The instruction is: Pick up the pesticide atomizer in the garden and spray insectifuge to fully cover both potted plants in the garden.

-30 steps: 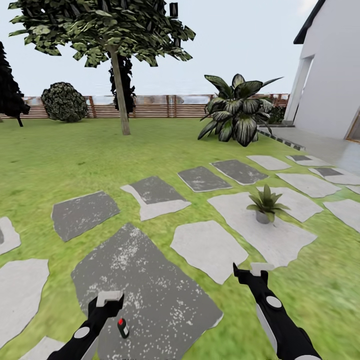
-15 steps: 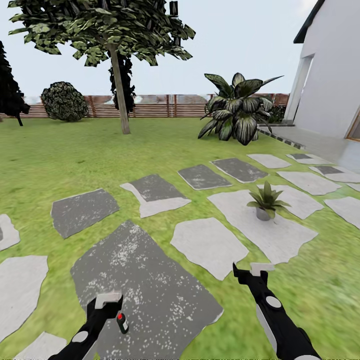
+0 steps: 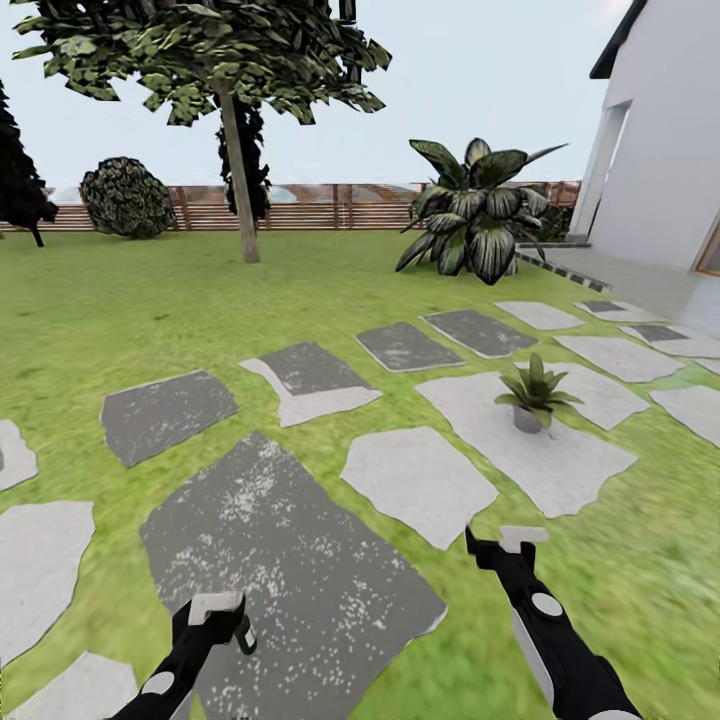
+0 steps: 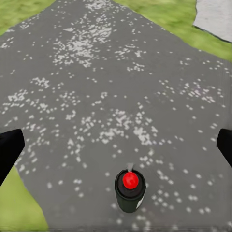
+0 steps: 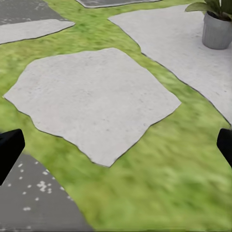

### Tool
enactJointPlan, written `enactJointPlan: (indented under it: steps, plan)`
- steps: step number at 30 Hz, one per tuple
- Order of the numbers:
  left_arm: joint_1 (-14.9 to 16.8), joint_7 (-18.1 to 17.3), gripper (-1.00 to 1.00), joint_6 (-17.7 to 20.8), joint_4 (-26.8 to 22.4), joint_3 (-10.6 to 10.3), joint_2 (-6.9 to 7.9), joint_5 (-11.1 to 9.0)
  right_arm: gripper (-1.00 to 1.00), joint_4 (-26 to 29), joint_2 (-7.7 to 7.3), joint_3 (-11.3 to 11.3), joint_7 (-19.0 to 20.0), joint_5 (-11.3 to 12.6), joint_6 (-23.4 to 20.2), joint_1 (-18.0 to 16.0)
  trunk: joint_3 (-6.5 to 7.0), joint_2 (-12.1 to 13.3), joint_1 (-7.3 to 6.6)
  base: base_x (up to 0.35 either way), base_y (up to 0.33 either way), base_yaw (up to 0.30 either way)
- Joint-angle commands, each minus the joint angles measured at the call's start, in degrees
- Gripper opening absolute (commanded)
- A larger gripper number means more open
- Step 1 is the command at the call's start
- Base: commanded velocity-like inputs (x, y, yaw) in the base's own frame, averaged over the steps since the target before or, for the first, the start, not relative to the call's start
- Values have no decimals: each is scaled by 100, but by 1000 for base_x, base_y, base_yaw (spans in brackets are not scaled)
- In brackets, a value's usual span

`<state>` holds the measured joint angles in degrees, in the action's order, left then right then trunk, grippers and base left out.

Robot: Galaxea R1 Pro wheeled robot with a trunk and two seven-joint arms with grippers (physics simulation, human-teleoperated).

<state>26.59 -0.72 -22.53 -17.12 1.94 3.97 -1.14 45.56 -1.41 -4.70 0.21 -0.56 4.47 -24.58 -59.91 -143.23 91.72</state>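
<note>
Jaws on the left gripper (image 4: pixel 116 145) are wide open, with one dark finger at each side of the left wrist view and nothing held between them. The pesticide atomizer (image 4: pixel 130 190) stands upright between those fingers, red dot on top, but they do not touch it yet. It sits on the big dark stepping stone (image 3: pixel 290 560), near the edge of that stone closest to the robot.

In the head view the left gripper (image 3: pixel 215 615) now sits right beside the bottle (image 3: pixel 245 634). A second ago the bottle stood clear of the arm, a little to one side. Now the arm partly covers it. So the robot has closed in, and I think the grab is the next step.

Jaws on the right gripper (image 5: pixel 116 140) are wide open too, and empty. They hang over grass and a pale stone (image 5: pixel 96 101).

One potted plant (image 3: pixel 533 395) waits on a pale stone farther off, well apart from the bottle. No spraying can start until the bottle is held.
</note>
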Motion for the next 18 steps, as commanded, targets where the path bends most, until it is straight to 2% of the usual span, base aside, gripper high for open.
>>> enactJointPlan:
  steps: [1, 18]
  plan:
    - [2, -8, 100, -20, 5, 10, -1, -10, 100, -3, 1, -4, 0, -6, 15, -3, -37, -4, 1, 0, 0, 0]
    - [-4, -8, 100, -24, 52, 0, -23, 21, 100, -1, 1, -4, 5, -6, 10, -3, -568, -27, 45, 0, 0, 0]
